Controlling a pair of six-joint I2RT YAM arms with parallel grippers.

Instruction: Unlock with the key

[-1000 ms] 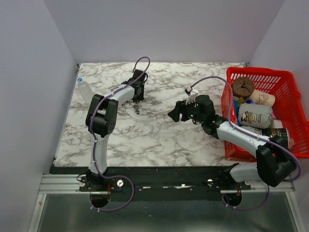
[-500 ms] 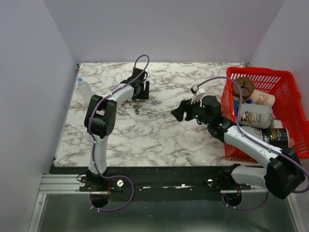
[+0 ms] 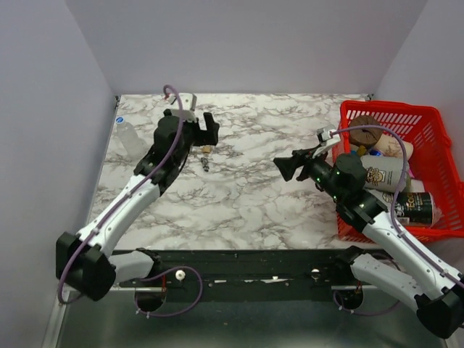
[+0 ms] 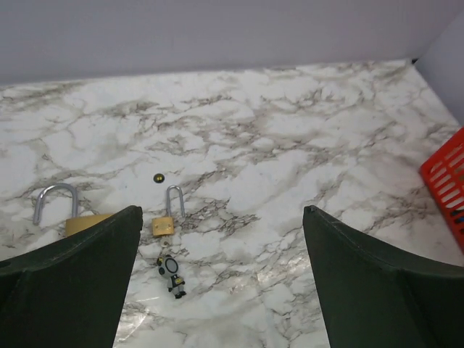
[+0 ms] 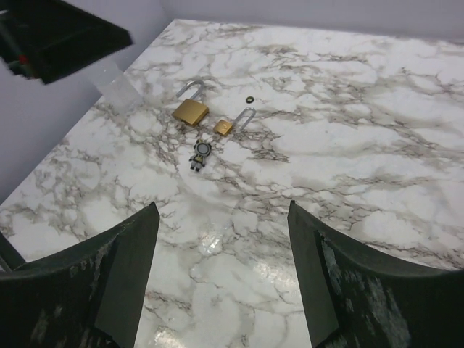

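We find the small brass padlock [image 4: 164, 225] lying flat on the marble tabletop [image 4: 290, 130], its shackle pointing toward the far wall. The black-headed key [image 4: 172, 274] lies on the tabletop just on the near side of this padlock. It is in line with the padlock and inserted. A larger brass padlock [image 4: 85, 221] lies just to the left of the small padlock, and the left wrist view hides part of its body behind a finger. We cannot tell whether either shackle is latched. A small dark ring [image 4: 158, 176] sits just beyond the small padlock.

The left hand [image 4: 221, 217] is raised off the tabletop near the small padlock. Its fingers are spread wide and it holds nothing. The right hand [image 5: 222, 210] is also raised, well to the right of the small padlock, and it too is released and empty. A red basket [image 3: 435, 116] of containers stands farther to the right of the small padlock, beyond the right hand.
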